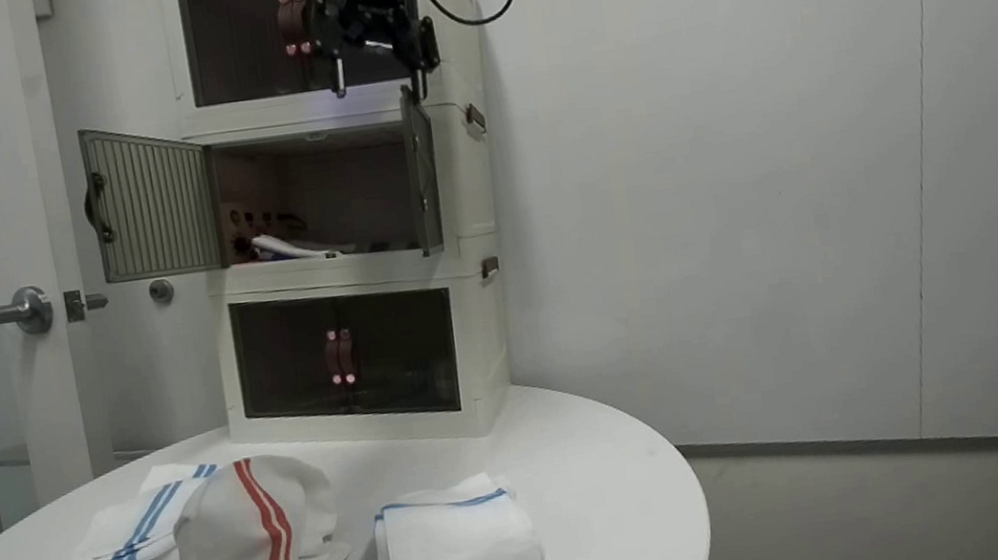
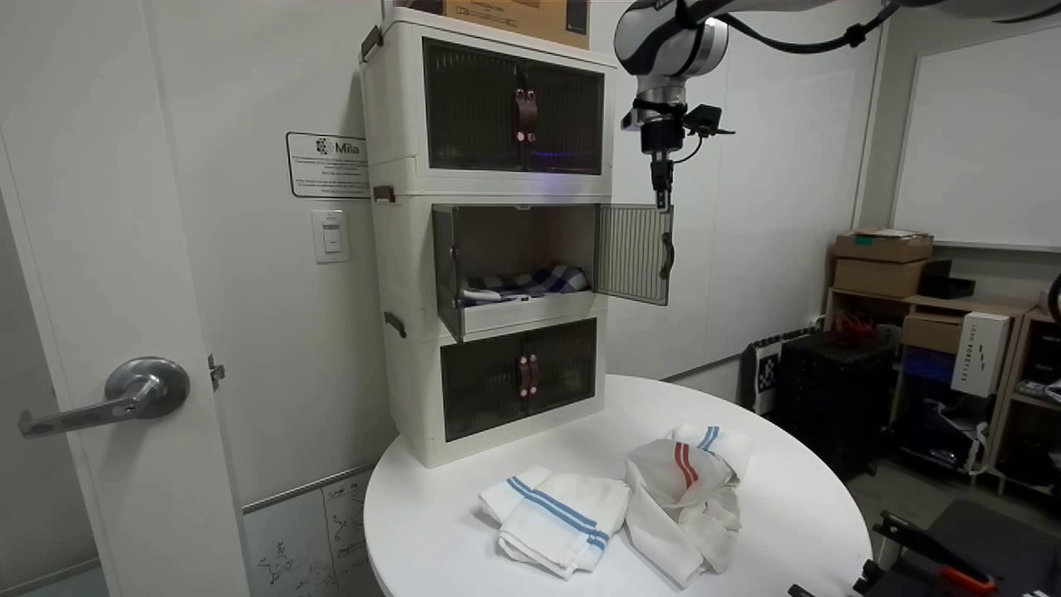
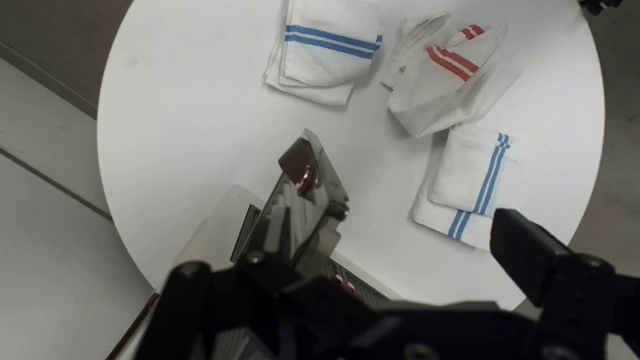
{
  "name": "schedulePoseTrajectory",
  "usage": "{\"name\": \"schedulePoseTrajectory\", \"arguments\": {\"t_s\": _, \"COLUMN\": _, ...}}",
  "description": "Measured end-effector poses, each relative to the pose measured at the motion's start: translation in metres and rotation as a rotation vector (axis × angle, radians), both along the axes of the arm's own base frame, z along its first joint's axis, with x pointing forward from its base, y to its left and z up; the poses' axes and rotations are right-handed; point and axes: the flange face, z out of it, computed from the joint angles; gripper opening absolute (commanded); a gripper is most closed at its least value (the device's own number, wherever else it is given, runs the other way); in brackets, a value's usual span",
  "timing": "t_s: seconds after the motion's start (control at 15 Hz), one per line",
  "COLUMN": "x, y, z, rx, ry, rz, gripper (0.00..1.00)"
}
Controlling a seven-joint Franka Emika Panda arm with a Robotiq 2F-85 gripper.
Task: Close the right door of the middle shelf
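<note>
We've a rnd white table (image 2: pixel 431 522), striped towels (image 1: pixel 226 547) twd one edge, cabinet (image 1: pixel 334 275) at opp. edge: mid shelf (image 1: pixel 467 183) w/ right door (image 2: pixel 632 253) open, gripper (image 1: pixel 381 85) by its top, contact unclear, fingers (image 3: pixel 522 252) spread. Room door (image 2: pixel 108 274) at left in both exterior views.

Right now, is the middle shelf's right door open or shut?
Open: in both exterior views the right door sticks out from the middle shelf, leaving the compartment's inside in view.

A round table (image 2: pixel 427 518) carries a cabinet (image 2: pixel 497 184) and cloths (image 2: pixel 601 499).
</note>
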Motion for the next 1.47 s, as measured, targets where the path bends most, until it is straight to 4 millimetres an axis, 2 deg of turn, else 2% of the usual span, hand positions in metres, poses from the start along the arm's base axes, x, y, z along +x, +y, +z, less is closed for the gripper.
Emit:
{"name": "schedulePoseTrajectory", "arguments": {"t_s": 0.47, "x": -0.004, "y": 0.031, "z": 0.001, "rx": 0.074, "ry": 0.05, "rz": 0.077, "gripper": 1.0}}
{"name": "schedulePoseTrajectory", "arguments": {"t_s": 1.0, "x": 0.003, "y": 0.064, "z": 0.001, "rx": 0.109, "ry": 0.038, "rz": 0.201, "gripper": 1.0}}
{"name": "schedulePoseTrajectory", "arguments": {"t_s": 1.47, "x": 0.011, "y": 0.08, "z": -0.016, "rx": 0.139, "ry": 0.051, "rz": 0.34, "gripper": 1.0}}
